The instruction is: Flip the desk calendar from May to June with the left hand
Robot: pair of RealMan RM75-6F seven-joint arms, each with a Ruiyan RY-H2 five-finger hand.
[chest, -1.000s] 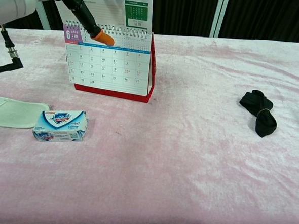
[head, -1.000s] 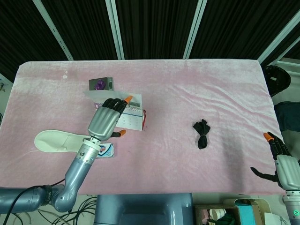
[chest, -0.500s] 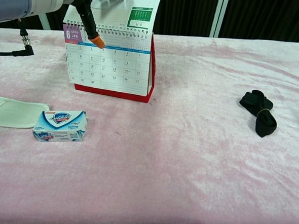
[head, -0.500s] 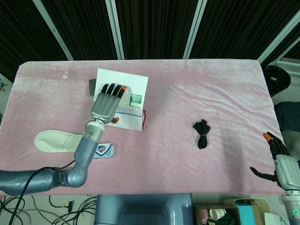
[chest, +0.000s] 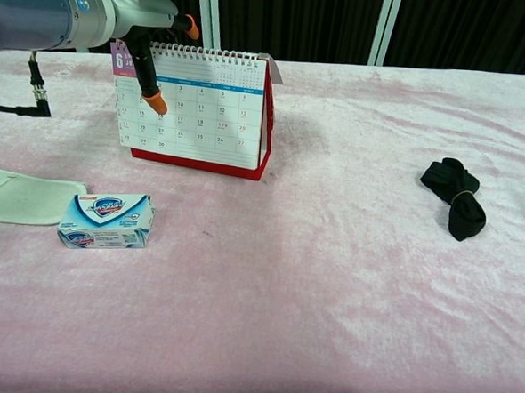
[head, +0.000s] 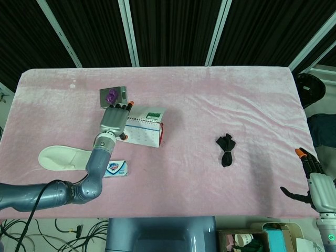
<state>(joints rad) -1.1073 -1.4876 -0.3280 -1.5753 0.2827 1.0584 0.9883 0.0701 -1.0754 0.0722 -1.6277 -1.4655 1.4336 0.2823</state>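
the left arm reaches in from the near left edge of the table (head: 220, 94), forearm angled up toward the calendar, and the left hand (head: 114, 119) sits over the upper left corner of the desk calendar (chest: 197, 103), palm down. in the chest view one orange-tipped finger hangs down across the front page near the left edge, and another tip shows just above the spiral binding; the fingers look loosely spread, with nothing held between them. the calendar stands upright on its red base on the left part of the pink cloth, its front page showing a grid of dates with a purple tab marked 6 at the top left corner, partly behind the hand. the flipped page lies over the back, a green patch visible from above. the right hand (head: 315, 178) rests at the near right edge of the table, well apart from everything, fingers apart and holding nothing.
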